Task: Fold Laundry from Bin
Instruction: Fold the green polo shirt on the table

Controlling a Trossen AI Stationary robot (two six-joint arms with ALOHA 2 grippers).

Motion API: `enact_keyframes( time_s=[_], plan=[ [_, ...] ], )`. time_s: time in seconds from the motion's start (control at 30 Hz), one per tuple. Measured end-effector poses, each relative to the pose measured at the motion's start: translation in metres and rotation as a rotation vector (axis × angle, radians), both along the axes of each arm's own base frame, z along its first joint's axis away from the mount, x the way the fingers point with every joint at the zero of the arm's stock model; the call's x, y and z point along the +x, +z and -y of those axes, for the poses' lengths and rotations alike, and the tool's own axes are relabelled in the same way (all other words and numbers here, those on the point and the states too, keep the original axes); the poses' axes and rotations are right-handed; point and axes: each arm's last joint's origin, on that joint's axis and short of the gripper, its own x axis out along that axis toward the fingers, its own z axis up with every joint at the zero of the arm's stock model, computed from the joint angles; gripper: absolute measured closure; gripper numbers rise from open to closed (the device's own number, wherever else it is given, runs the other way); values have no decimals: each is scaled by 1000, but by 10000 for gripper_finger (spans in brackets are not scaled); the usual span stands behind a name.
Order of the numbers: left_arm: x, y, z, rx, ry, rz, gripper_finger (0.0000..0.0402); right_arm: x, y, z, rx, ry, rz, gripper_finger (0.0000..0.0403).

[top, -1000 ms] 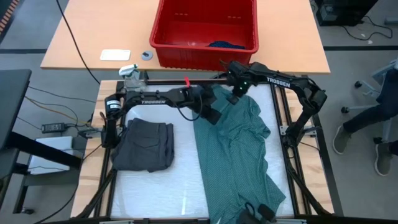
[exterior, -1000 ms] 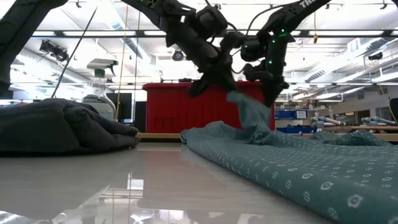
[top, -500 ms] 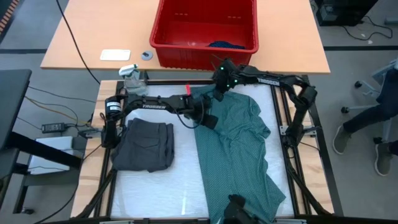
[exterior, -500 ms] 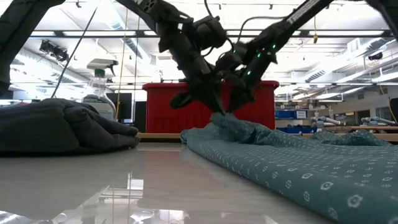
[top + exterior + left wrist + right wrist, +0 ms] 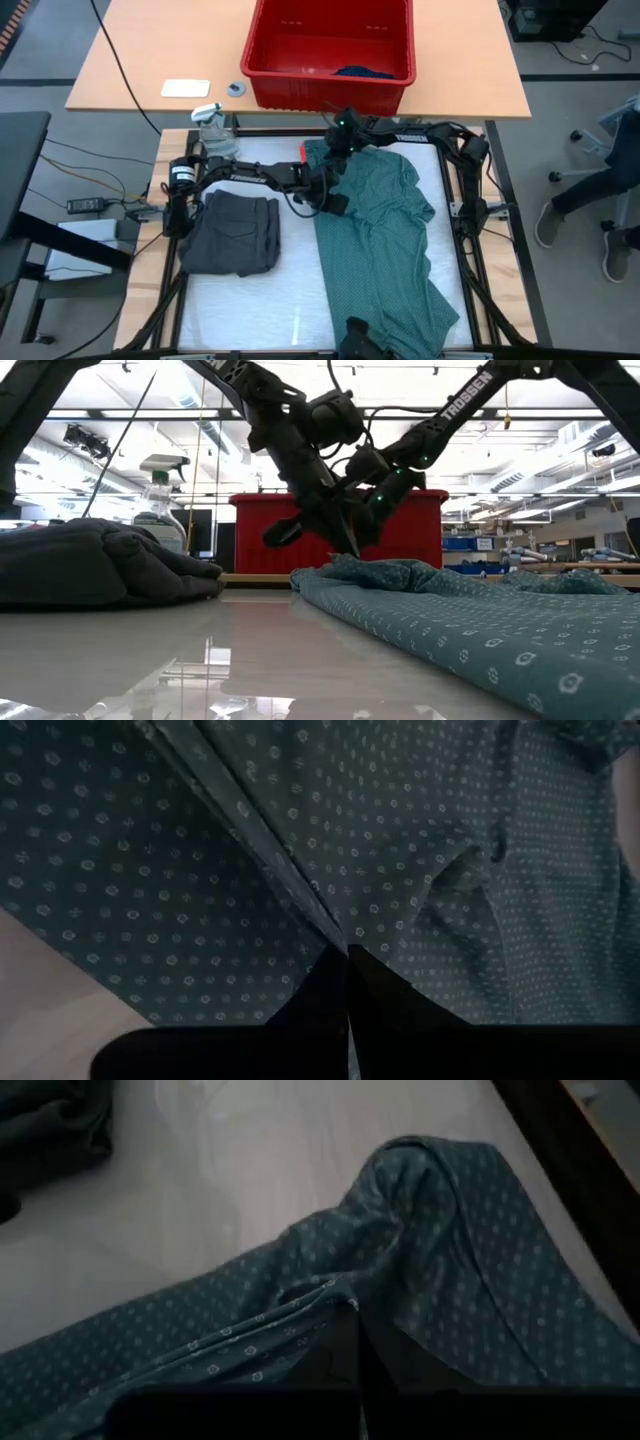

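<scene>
While I work on the white tabletop [image 5: 240, 300], a wooden table [image 5: 140, 60] stands beyond its far edge carrying the red bin [image 5: 330, 45], with a scrap of dark blue laundry [image 5: 362, 72] showing inside it; grey floor, cables and a person's legs [image 5: 590, 200] lie off to the right. Across the low view a bright hall with ceiling lights opens behind the bin [image 5: 300, 530].

Compared with a second ago, my right arm has swung left along the far edge and both tools have come down: the cloth that hung lifted between them then now lies low on the surface, and the shirt's far left corner has been drawn further left.

My left tool [image 5: 335, 203] sits at the left edge of the teal-green dotted T-shirt [image 5: 385, 240], its fingers pressed together on a ridge of that fabric [image 5: 345, 945]. My right tool [image 5: 338, 150] sits at the shirt's far left corner, close to the bin's near wall, fingers likewise together and pinching a fold of the shirt [image 5: 345, 1302]. The shirt stretches from there down the right half of the tabletop to the near edge. A dark grey folded piece [image 5: 232, 232] rests on the left side, apart from both tools.
</scene>
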Motion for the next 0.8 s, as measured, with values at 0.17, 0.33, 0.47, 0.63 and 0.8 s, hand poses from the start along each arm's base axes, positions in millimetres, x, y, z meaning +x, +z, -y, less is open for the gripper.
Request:
enact_keyframes(
  time_s=[0.17,0.33,0.47,0.63,0.8],
  plan=[
    [-3,-2,-1,14,57,-40,399,3,1,2,-31,-21,26,400],
    [-11,-6,-1,17,115,-142,375,2,-1,3,-22,-94,-6,369],
    [-11,-2,1,-22,117,-129,338,-7,3,9,46,-171,-10,293],
    [-9,14,0,-16,77,-56,295,-23,25,7,112,-324,-45,202],
    [-17,41,-21,58,57,32,270,-46,58,-7,159,-438,-106,183]
  ],
)
